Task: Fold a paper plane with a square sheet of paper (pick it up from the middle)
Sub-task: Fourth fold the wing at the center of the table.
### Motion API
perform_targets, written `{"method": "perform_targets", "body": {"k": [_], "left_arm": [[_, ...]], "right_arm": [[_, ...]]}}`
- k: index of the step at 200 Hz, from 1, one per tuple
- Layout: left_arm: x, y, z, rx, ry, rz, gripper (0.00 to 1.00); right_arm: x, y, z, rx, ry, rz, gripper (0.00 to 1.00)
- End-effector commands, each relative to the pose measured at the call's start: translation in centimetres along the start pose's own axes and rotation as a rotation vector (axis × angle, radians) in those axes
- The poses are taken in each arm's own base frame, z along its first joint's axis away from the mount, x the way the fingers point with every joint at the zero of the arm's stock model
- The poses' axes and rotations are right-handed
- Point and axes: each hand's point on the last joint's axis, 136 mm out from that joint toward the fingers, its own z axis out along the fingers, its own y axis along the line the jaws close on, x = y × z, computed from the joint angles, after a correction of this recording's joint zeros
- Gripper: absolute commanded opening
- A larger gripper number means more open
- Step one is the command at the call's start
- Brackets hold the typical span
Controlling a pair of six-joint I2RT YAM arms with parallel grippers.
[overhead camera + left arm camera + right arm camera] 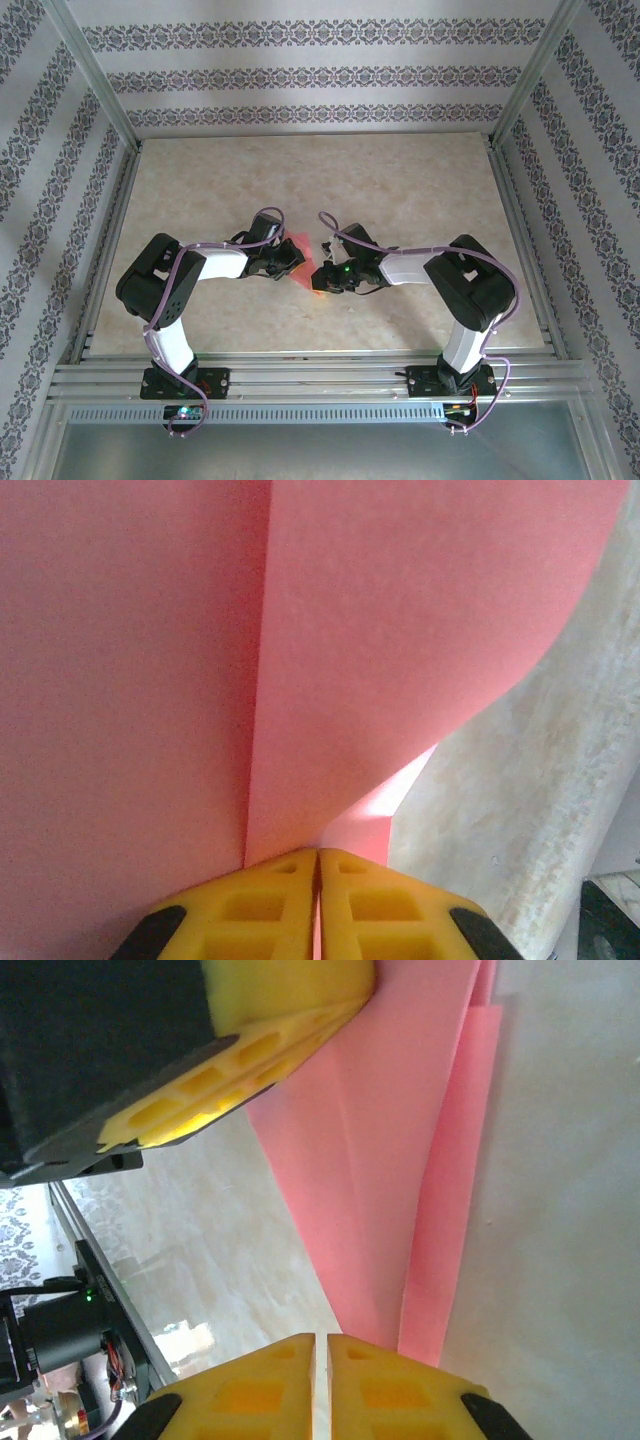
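Currently | square sheet of paper (305,262): centre of bench (400,180), partly folded | left hand (318,854): pinched shut on it, 9 o'clock side | right hand (322,1340): shut at its 3 o'clock tip | you're handling featherlight, floppy, tearable paper; pinch beside the crease (258,680).

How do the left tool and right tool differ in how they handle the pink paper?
The left tool pinches the pink paper where it fans out wide; the right tool is at its narrow folded end, with no paper between its fingers. From above, the left tool holds its left side, the right tool is at its right side. Both are shut.
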Motion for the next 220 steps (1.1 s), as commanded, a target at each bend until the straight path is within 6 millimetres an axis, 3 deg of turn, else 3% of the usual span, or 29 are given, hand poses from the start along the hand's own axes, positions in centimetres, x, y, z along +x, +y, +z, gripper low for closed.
{"method": "perform_targets", "body": {"k": [1, 36, 65, 83, 104, 125, 177, 220], "left_arm": [[1.0, 4.4, 0.3, -0.146, 0.038, -0.042, 0.11], [1.1, 4.4, 0.4, -0.142, 0.041, -0.042, 0.11], [1.1, 4.4, 0.4, -0.142, 0.041, -0.041, 0.11], [1.1, 4.4, 0.3, -0.141, 0.041, -0.04, 0.11], [1.2, 4.2, 0.3, -0.134, 0.043, -0.036, 0.11], [1.1, 3.9, 0.3, -0.12, 0.045, -0.034, 0.11], [1.1, 3.5, 0.4, -0.102, 0.051, -0.029, 0.11], [1.2, 3.3, 0.3, -0.094, 0.054, -0.021, 0.11]], "right_arm": [[1.6, -1.2, 0.0, 0.024, 0.043, 0.038, 0.12], [1.9, -2.9, 0.7, 0.07, 0.051, 0.067, 0.11], [1.9, -3.2, 1.0, 0.069, 0.059, 0.072, 0.11], [0.8, -1.4, 0.0, 0.02, 0.013, 0.042, 0.11], [-1.2, 1.2, -2.5, -0.025, -0.095, -0.029, 0.13], [-2.4, 2.1, -4.0, -0.011, -0.155, -0.081, 0.14], [-2.5, 1.8, -1.1, 0.036, -0.093, -0.093, 0.11], [-2.4, -0.5, 0.4, 0.099, -0.072, -0.039, 0.09]]}}
